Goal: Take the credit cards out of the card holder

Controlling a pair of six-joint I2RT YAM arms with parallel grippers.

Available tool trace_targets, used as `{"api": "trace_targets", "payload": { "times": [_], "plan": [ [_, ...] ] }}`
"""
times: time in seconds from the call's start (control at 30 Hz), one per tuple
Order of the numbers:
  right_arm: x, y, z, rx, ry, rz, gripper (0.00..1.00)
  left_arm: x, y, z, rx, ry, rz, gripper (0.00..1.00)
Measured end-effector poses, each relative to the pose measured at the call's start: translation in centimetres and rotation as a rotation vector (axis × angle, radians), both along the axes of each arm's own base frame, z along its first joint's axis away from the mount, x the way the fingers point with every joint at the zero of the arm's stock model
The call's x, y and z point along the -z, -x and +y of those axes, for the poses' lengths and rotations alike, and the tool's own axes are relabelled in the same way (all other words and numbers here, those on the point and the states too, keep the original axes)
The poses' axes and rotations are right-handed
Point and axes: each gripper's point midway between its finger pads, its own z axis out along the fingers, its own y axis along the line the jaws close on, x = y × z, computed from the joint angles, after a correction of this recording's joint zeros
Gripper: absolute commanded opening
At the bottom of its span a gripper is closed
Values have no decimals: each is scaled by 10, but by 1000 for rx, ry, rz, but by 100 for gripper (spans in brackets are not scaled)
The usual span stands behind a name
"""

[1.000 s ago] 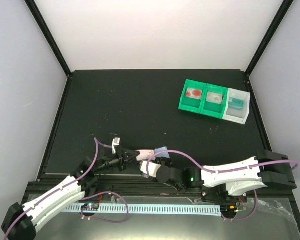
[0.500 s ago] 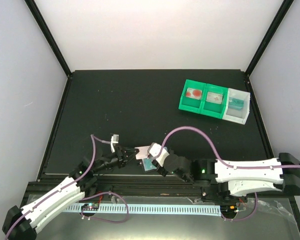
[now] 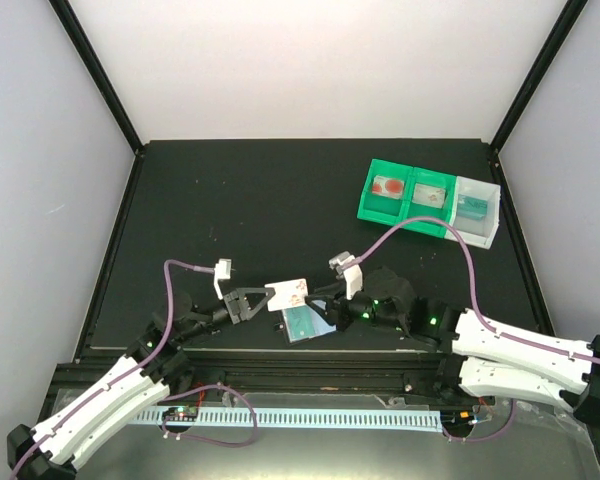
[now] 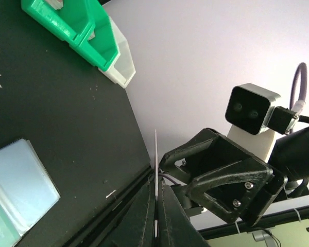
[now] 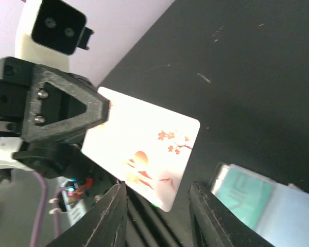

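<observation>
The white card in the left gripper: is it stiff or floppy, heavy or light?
Probably stiff: the white card sticks out flat from the left gripper, held at one edge only. Edge-on it looks very thin, so likely light.

White-shelled left arm (image 3: 110, 385) and right arm (image 3: 520, 345), black joints, purple cables (image 3: 167, 300), black triangular left tool (image 3: 266, 299) with silver screws (image 5: 39, 94)

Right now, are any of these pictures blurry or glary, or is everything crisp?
Top view: even light, sharp, no glare on the black table. Right wrist view: its fingers are blurred, the blossom print on the credit card crisp, the card holder slightly soft. Left wrist view: its fingers are blurred too; the card shows only as a thin edge-on line.
</observation>
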Motion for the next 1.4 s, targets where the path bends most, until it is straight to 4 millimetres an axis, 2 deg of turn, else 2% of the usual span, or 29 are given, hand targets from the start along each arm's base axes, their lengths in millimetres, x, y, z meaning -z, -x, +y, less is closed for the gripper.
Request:
{"api": "trace_targets", "payload": {
  "times": [0.27, 0.47, 0.7, 1.03, 1.1, 1.2, 1.37, 1.4],
  "plan": [
    [-14, 7, 6, 3, -120, 119, 38, -9, 3, -1, 17, 10, -58, 2],
    [-10, 10, 8, 12, -159, 185, 42, -17, 4, -1, 24, 34, -87, 1],
    [-2, 8, 0, 60, -181, 224, 40, -24, 6, 0, 25, 51, -108, 2],
    [-23, 11, 6, 31, -272, 230, 37, -28, 7, 0, 27, 89, -124, 1],
    [-26, 11, 8, 24, -290, 231, 34, -26, 7, 0, 27, 93, -118, 2],
    [-29, 13, 10, 11, -308, 239, 24, -25, 7, 0, 28, 100, -111, 1],
    [-24, 14, 13, 2, -306, 252, 22, -29, 8, 0, 31, 117, -117, 2],
    [-24, 14, 13, -1, -308, 253, 19, -30, 8, 0, 31, 120, -118, 2]
  ]
}}
